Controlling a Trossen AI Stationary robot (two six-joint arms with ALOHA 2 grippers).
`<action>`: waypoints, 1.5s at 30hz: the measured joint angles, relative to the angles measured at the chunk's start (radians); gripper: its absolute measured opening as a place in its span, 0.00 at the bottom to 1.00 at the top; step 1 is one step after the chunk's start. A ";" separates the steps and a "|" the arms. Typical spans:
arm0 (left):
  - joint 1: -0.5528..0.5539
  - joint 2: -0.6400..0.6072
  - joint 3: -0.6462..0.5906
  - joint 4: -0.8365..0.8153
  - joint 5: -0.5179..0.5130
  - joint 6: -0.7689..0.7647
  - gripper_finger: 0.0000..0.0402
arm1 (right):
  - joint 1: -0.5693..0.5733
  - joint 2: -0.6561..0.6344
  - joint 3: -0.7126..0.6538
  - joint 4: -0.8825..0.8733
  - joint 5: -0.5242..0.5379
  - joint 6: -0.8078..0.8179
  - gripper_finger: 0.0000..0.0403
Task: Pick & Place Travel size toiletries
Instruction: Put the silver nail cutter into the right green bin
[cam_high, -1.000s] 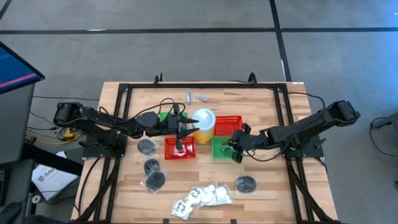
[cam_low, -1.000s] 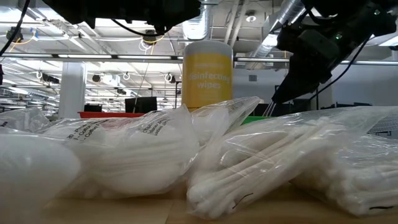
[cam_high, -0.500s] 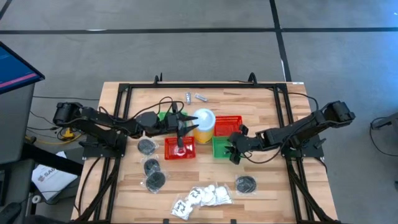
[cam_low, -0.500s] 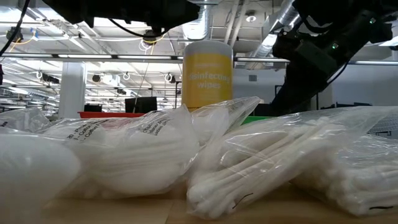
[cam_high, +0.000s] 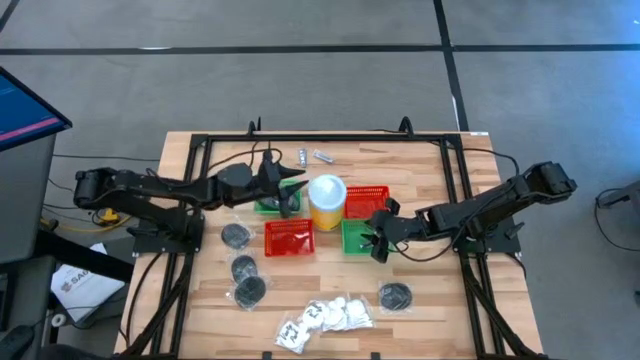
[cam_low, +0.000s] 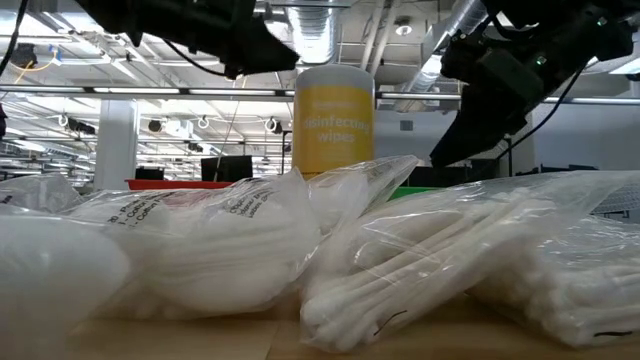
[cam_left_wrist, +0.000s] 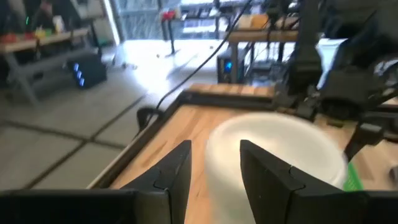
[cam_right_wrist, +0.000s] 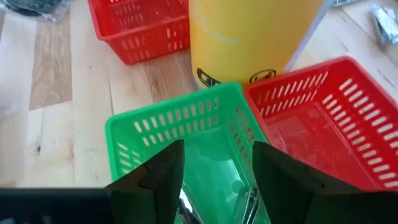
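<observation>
My right gripper (cam_right_wrist: 221, 177) stands open above the green basket (cam_right_wrist: 180, 134), pointing slantwise down into it. Small silvery metal pieces (cam_right_wrist: 249, 200) lie on that basket's floor below the fingers. My left gripper (cam_left_wrist: 214, 177) is open and empty, nearly level, next to the yellow tub's white lid (cam_left_wrist: 273, 149), above another green basket (cam_high: 268, 203). Dark round pieces in clear bags (cam_high: 243, 268) lie near left on the table, with another one (cam_high: 395, 297) near right. White pieces in packets (cam_high: 325, 316) lie at the near edge. Two silvery pieces (cam_high: 312, 156) lie at the far edge.
The yellow tub of disinfecting wipes stands mid-table between the arms. A red basket (cam_high: 290, 238) sits to its near left and another red basket (cam_high: 368, 200) to its right. A black frame (cam_high: 330, 140) runs round the table. In the low view, bagged white pieces (cam_low: 450, 270) fill the foreground.
My left gripper has swung from above the near-left red basket toward the table's far edge and has tipped up to nearly level, ending beside the yellow tub. My right arm has kept its place over the green basket.
</observation>
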 joint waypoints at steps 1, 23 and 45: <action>0.009 -0.011 0.000 -0.026 0.000 -0.009 0.32 | -0.003 0.000 0.005 0.001 -0.001 -0.008 0.44; 0.264 0.036 0.000 -0.200 -0.025 -0.212 0.32 | -0.057 0.000 0.039 -0.001 0.000 -0.052 0.40; 0.520 0.440 0.213 -0.337 0.227 -0.401 0.32 | -0.055 0.000 0.039 -0.001 -0.007 -0.049 0.39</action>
